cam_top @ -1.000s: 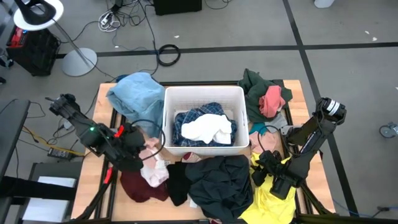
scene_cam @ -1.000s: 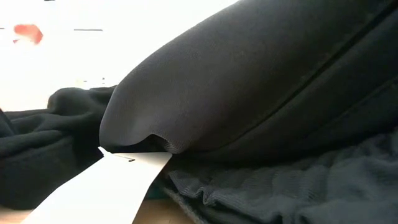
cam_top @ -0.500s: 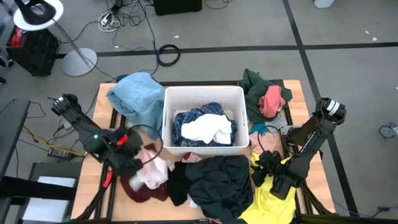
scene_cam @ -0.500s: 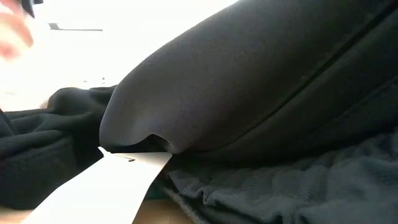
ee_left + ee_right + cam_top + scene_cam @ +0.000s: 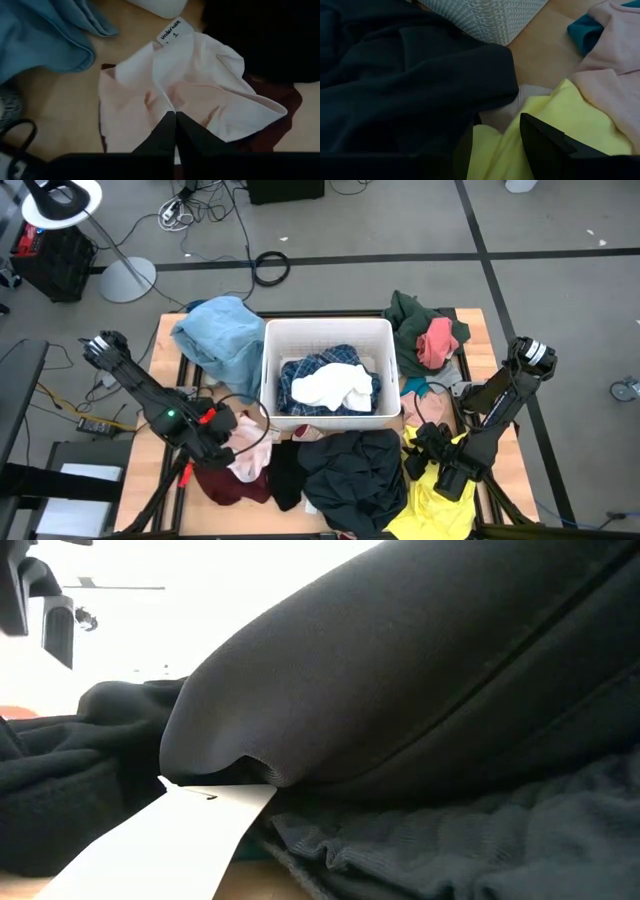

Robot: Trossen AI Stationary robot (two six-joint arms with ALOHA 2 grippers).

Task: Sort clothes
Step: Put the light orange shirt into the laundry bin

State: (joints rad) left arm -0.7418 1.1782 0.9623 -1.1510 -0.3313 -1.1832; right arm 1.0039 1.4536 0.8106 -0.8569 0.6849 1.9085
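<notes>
My left gripper (image 5: 226, 446) is shut on a pale pink garment (image 5: 248, 462) with a white tag (image 5: 175, 30). The garment lies on a maroon garment (image 5: 222, 485) near the table's front left. My right gripper (image 5: 420, 442) is open at the front right. In the right wrist view its fingers (image 5: 545, 145) stand over a yellow garment (image 5: 540, 120), beside a black garment (image 5: 350, 470). A white bin (image 5: 325, 330) at the middle holds blue plaid (image 5: 300, 375) and white (image 5: 335, 388) clothes. My left gripper pinches a raised fold near the middle of the pale pink garment (image 5: 172, 107) between its two fingertips, coming from above. Creases run out from the pinch. The garment's edges (image 5: 115, 135) lie on the maroon garment and the table.
A light blue garment (image 5: 215, 330) lies at the far left of the bin. Dark green (image 5: 410, 310) and pink (image 5: 435, 340) garments lie at its far right. The black garment (image 5: 420, 690) fills the low view. Bare wood (image 5: 65, 95) shows at the left.
My left gripper has gone down, holding the pale pink garment. The garment has bunched up under it. My right arm has kept still.
</notes>
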